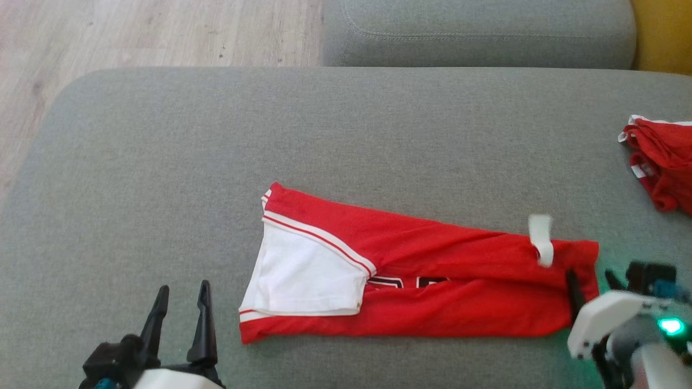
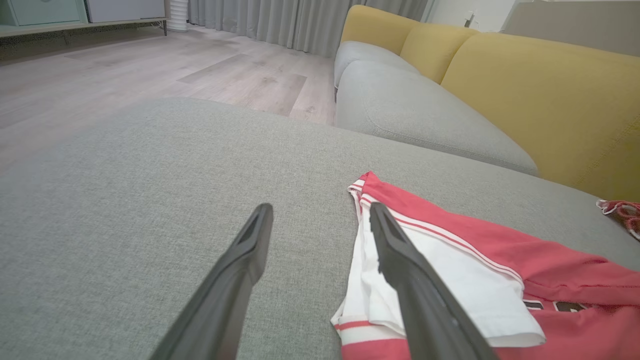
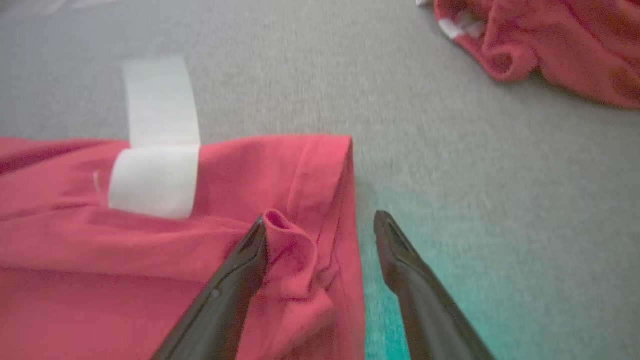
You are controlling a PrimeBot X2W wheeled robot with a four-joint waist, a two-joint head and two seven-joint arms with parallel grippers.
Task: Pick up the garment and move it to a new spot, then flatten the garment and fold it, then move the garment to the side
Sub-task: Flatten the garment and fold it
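Observation:
The garment (image 1: 432, 275) is red with a white side panel and white trim. It lies folded into a long strip across the grey cushion (image 1: 162, 162). A white tab (image 1: 540, 237) sticks out near its right end. My left gripper (image 1: 181, 302) is open and sits just left of the garment's white end (image 2: 450, 280), apart from it. My right gripper (image 1: 593, 286) is open at the garment's right end. In the right wrist view it (image 3: 321, 220) straddles the red hem (image 3: 320, 190), and a raised pucker of cloth lies against the left finger (image 3: 240, 280).
A second crumpled red garment (image 1: 662, 156) lies at the cushion's far right edge. A grey sofa seat (image 1: 476, 32) stands beyond the cushion, with yellow backrests (image 2: 540, 95). Wood floor (image 1: 135, 32) lies off the cushion's left and far-left edges.

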